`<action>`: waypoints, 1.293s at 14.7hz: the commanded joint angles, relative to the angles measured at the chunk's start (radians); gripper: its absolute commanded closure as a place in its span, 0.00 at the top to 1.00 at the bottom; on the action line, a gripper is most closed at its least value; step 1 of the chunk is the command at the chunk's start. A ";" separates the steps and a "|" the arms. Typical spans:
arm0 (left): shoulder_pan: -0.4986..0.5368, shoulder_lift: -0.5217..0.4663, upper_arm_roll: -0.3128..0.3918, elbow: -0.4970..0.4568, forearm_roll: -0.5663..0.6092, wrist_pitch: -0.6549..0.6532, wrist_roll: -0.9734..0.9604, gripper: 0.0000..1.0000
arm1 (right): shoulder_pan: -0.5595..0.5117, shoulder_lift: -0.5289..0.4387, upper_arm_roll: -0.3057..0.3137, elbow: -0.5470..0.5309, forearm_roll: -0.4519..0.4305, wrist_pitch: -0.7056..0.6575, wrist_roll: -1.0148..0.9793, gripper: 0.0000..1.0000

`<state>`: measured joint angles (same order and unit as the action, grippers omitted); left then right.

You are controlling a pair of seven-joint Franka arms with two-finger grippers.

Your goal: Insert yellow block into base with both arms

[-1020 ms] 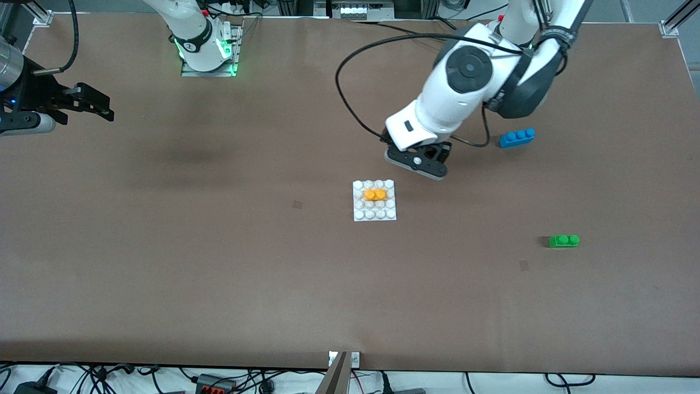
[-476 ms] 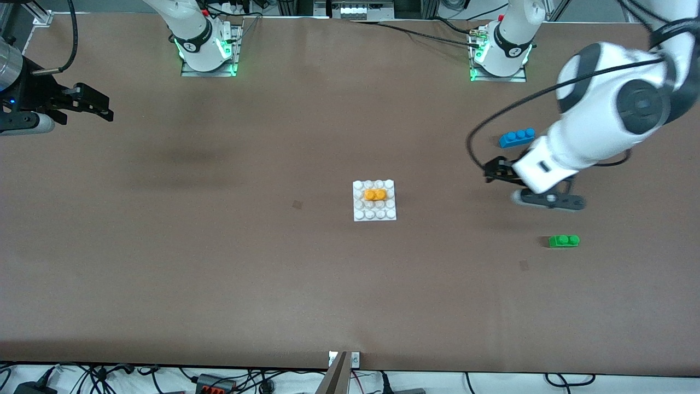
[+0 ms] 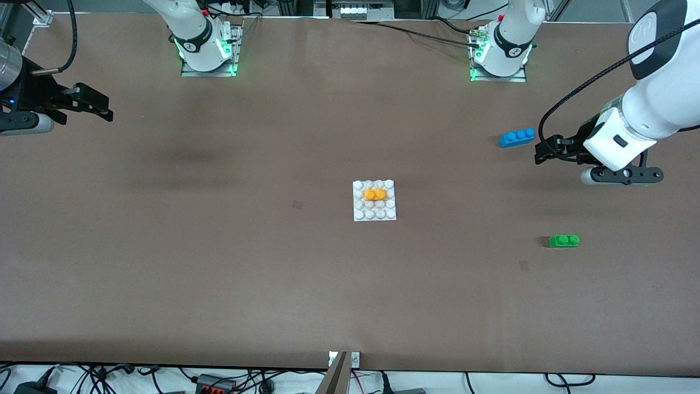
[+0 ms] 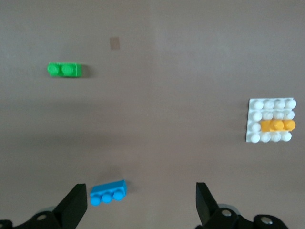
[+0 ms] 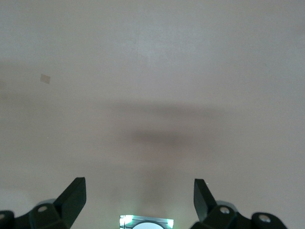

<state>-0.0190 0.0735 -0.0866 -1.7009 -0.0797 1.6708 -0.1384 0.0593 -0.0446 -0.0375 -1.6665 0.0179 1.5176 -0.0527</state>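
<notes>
The yellow block (image 3: pixel 375 194) sits on the studs of the white base (image 3: pixel 374 214) in the middle of the table, with nothing touching it. My left gripper (image 3: pixel 544 150) hangs open and empty above the table at the left arm's end, close to the blue brick (image 3: pixel 517 137). The left wrist view shows its open fingers (image 4: pixel 76 202) wide apart, the yellow block (image 4: pixel 278 125) seated on the base (image 4: pixel 269 105) farther off. My right gripper (image 3: pixel 101 104) waits open and empty at the right arm's end of the table; its own view shows bare table and, at the bottom between the gripper (image 5: pixel 139 200) fingers, a metal arm mount.
A blue three-stud brick (image 4: pixel 108 192) lies near the left gripper. A green two-stud brick (image 3: pixel 564 241) lies nearer the front camera at the left arm's end, also in the left wrist view as the green brick (image 4: pixel 65 70). The arm bases (image 3: pixel 206 49) stand along the table edge.
The left arm has swung away from beside the base toward its own end of the table, past the blue brick. The yellow block stays on the base. The right arm has not moved.
</notes>
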 commanded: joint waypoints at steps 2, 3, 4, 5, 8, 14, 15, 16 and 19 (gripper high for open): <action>-0.010 -0.095 -0.002 -0.020 0.001 -0.059 -0.018 1.00 | 0.001 0.008 -0.002 0.021 0.008 -0.011 0.011 1.00; -0.012 -0.095 -0.002 -0.017 0.011 -0.056 -0.020 1.00 | 0.001 0.008 -0.002 0.021 0.008 -0.011 0.011 1.00; -0.006 -0.096 -0.001 -0.023 0.011 -0.040 -0.018 1.00 | 0.001 0.008 -0.002 0.021 0.010 -0.011 0.011 1.00; -0.006 -0.100 -0.011 -0.023 0.012 -0.027 -0.018 1.00 | 0.001 0.008 -0.002 0.021 0.010 -0.011 0.011 1.00; 0.002 -0.104 -0.001 -0.014 0.014 -0.066 -0.009 1.00 | 0.001 0.008 -0.002 0.021 0.010 -0.014 0.011 1.00; 0.028 -0.104 -0.001 0.000 0.028 -0.112 -0.003 1.00 | 0.001 0.008 -0.004 0.021 0.010 -0.019 0.011 1.00; 0.028 -0.101 -0.005 0.009 0.031 -0.121 -0.006 1.00 | 0.001 0.008 -0.004 0.021 0.010 -0.017 0.011 1.00; 0.027 -0.100 -0.005 0.009 0.031 -0.121 -0.009 1.00 | 0.002 0.008 -0.004 0.021 0.010 -0.016 0.011 1.00; 0.022 -0.100 -0.002 0.012 0.031 -0.121 -0.009 1.00 | 0.002 0.008 -0.002 0.021 0.008 -0.013 0.011 1.00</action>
